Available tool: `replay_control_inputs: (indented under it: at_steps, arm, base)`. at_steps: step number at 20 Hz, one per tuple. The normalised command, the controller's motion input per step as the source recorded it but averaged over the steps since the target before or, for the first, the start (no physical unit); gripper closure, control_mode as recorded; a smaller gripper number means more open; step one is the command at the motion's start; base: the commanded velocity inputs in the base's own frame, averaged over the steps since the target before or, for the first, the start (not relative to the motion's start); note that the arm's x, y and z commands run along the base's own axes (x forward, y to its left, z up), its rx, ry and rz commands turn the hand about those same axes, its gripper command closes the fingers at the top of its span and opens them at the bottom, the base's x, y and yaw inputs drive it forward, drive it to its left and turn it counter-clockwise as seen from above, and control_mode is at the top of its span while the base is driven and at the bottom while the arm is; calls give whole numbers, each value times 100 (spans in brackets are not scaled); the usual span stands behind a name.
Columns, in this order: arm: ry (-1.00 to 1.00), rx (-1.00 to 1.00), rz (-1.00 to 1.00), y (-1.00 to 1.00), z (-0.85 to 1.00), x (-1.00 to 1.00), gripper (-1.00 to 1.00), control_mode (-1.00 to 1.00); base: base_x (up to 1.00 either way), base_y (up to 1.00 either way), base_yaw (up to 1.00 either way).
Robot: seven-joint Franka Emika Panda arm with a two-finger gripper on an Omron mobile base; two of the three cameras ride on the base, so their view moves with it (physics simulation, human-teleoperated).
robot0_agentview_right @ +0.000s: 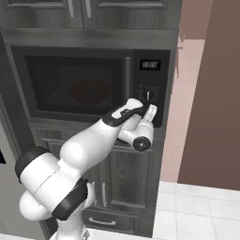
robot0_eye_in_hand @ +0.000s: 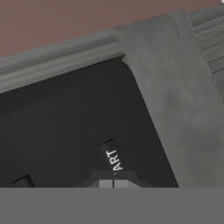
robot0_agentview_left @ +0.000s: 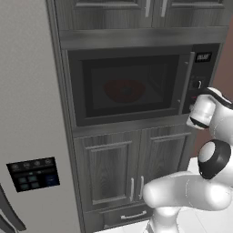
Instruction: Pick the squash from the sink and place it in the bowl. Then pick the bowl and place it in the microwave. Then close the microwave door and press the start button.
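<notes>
The microwave (robot0_agentview_left: 132,86) is built into dark grey cabinetry, and its door (robot0_agentview_right: 75,84) is shut. Through the tinted window the red bowl (robot0_agentview_left: 124,90) (robot0_agentview_right: 90,91) shows dimly inside. Behind that glass the squash is hidden, and the sink is out of view. My gripper (robot0_agentview_right: 152,110) is shut, with its tips at the lower part of the black control panel (robot0_agentview_right: 150,86). In the hand view the shut fingertips (robot0_eye_in_hand: 113,182) sit right at the button marked START (robot0_eye_in_hand: 113,159); I cannot tell whether they touch it.
A tall grey refrigerator (robot0_agentview_left: 27,113) with a dispenser panel (robot0_agentview_left: 32,174) stands left of the microwave. Panelled cabinet doors (robot0_agentview_left: 136,164) lie below and above it. A reddish-brown wall (robot0_agentview_right: 211,93) and pale tiled floor (robot0_agentview_right: 197,206) are to the right.
</notes>
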Motion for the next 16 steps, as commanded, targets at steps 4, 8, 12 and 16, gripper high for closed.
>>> replay_control_inputs:
  at_steps: [4,8,12,16]
  arm:
    - [0,1,0,-8,-14,42,100,-100]
    - [-2,0,0,-11,-24,26,100,-100]
    - [-3,0,0,-10,-16,21,100,-100]
    - [-6,3,0,-17,-4,2,100,-100]
  base:
    - [0,0,0]
    - [0,0,0]
    - [0,0,0]
    - [0,0,0]
